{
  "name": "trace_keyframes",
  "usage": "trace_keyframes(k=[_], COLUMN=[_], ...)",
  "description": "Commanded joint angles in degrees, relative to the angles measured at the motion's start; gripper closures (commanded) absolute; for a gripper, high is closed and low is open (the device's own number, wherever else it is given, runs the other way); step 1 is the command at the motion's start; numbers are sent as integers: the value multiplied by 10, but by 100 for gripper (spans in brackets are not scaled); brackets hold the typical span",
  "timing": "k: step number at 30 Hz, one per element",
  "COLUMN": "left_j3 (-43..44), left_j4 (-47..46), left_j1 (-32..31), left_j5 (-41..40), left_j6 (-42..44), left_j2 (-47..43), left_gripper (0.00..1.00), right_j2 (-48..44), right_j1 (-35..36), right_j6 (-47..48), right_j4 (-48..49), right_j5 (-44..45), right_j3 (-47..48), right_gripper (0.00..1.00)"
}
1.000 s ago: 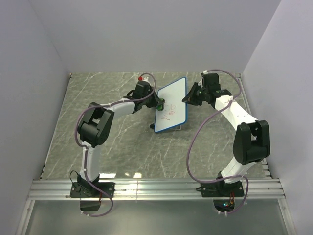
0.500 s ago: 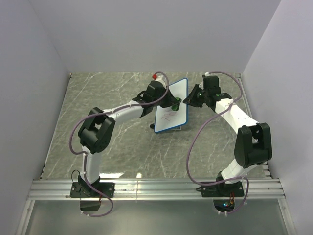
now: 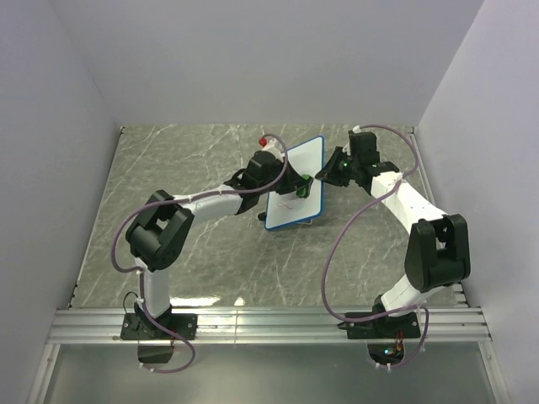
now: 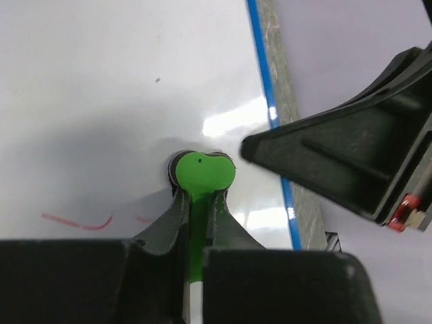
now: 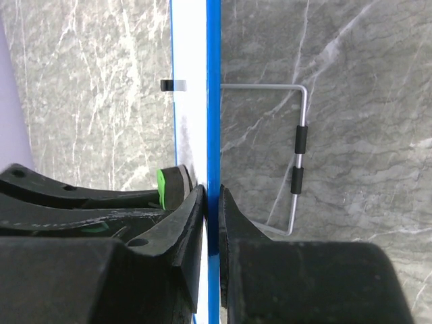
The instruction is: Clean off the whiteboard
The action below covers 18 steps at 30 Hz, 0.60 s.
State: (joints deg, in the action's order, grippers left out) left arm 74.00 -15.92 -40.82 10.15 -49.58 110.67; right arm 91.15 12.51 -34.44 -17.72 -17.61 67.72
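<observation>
The whiteboard (image 3: 309, 156) stands tilted on the marble table, white face in a blue frame. My left gripper (image 3: 301, 181) is shut on a green eraser (image 4: 202, 173), whose head presses on the board face (image 4: 101, 94) close to the right blue edge. Faint red strokes (image 4: 75, 221) remain low and left of the eraser. My right gripper (image 3: 323, 175) is shut on the board's right frame edge (image 5: 213, 101), one finger on each side. The eraser (image 5: 163, 187) shows just left of that edge in the right wrist view.
A wire stand (image 5: 297, 162) with black sleeves props the board from behind. The marble tabletop (image 3: 185, 160) is boxed in by pale walls at the back and both sides. A metal rail (image 3: 269, 324) carrying the arm bases runs along the near edge.
My left gripper has swept the eraser rightward across the board face, and much of the red scribble is gone. The right gripper has kept its hold on the board's edge.
</observation>
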Motion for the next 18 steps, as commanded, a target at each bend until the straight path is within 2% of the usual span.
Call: trace_keyframes(k=[1, 7, 18], left_j3=[-75, -154, -171], left_j4=[81, 62, 85], left_j1=[-9, 3, 57], left_j5=[44, 25, 6], left_j6=[-8, -14, -11], left_j2=[16, 2, 39], left_gripper=[100, 100, 100], right_j2=[-23, -37, -61], right_j1=[40, 40, 41], right_j6=[16, 18, 17], right_j4=[-26, -25, -22], right_j5=[-51, -47, -51], right_j3=[-14, -28, -46], right_gripper=[100, 100, 100])
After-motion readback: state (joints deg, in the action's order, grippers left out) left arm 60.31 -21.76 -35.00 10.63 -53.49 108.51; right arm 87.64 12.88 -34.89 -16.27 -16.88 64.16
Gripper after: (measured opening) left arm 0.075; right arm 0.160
